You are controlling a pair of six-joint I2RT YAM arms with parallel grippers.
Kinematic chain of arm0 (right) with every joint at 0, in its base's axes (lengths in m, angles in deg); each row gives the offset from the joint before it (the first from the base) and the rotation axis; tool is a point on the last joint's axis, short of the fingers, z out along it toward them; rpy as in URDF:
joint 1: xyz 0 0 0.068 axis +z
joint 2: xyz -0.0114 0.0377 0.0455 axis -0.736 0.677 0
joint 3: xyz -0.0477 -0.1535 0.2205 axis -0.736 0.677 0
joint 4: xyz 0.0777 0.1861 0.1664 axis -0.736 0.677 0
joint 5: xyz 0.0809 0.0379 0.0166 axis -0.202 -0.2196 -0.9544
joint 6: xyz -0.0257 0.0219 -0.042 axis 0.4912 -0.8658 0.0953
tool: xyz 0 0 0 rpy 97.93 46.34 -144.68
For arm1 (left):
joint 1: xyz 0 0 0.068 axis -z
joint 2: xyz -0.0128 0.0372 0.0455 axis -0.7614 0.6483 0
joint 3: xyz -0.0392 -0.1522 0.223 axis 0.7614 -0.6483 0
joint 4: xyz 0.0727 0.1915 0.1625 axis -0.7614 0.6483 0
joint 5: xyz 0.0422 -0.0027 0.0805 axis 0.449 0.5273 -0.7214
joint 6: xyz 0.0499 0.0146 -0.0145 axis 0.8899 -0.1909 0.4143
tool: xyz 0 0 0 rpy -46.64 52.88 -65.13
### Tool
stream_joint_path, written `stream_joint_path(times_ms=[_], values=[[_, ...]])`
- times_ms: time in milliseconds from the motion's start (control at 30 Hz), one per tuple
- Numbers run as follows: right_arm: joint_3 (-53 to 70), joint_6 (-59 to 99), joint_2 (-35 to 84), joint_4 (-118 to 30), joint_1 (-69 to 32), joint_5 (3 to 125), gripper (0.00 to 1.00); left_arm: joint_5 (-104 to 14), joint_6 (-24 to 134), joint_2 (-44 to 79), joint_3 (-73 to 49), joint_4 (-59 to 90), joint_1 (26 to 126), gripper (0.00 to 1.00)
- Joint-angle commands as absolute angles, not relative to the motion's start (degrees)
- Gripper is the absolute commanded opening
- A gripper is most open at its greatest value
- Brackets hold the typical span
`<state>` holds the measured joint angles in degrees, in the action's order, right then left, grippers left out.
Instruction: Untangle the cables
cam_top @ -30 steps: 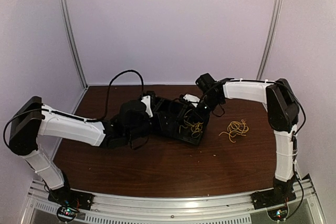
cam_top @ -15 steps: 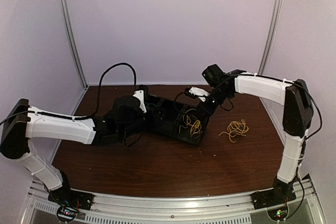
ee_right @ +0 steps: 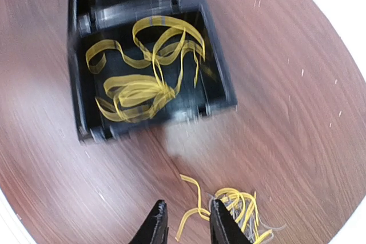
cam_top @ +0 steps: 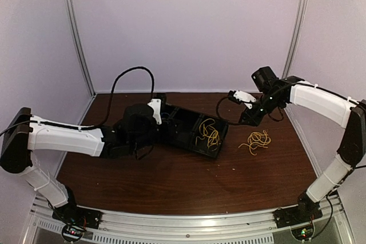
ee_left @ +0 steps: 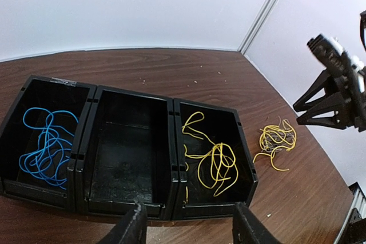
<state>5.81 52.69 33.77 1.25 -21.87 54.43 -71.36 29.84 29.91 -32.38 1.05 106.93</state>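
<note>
Right pincer hung slightly parted, empty, over the tangle on the table — best to descend on one outlying strand, not the knot. Left pincer, half open, faced the bins — blue cables and yellow cables inside.

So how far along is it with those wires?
Partly done: a blue cable lies in one end compartment of the black bin, a loose yellow cable in the other; the middle one is empty. Nothing is in hand: the left gripper and right gripper are open. Left to do: the yellow and grey bundle on the table beside the bin.
</note>
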Motion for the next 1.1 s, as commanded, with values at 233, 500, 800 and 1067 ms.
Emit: stream_joint_path(times_ms=[233, 500, 800, 1067], values=[[18.12, 66.97, 34.96, -3.16, -25.89, 57.91, 0.28, -67.50, 32.80, 29.80, -31.87, -0.64, 106.98, 0.52], [16.20, 68.10, 43.41, -6.35, -26.02, 58.80, 0.29, -67.99, 31.83, 28.91, -32.38, 0.48, 106.92, 0.52], [14.21, 68.19, 48.01, -7.10, -26.27, 60.50, 0.33, -68.68, 30.83, 27.82, -33.93, 0.27, 106.96, 0.52], [13.41, 68.11, 50.43, -7.78, -27.20, 61.53, 0.33, -67.56, 30.70, 29.01, -33.37, -0.27, 106.98, 0.52]])
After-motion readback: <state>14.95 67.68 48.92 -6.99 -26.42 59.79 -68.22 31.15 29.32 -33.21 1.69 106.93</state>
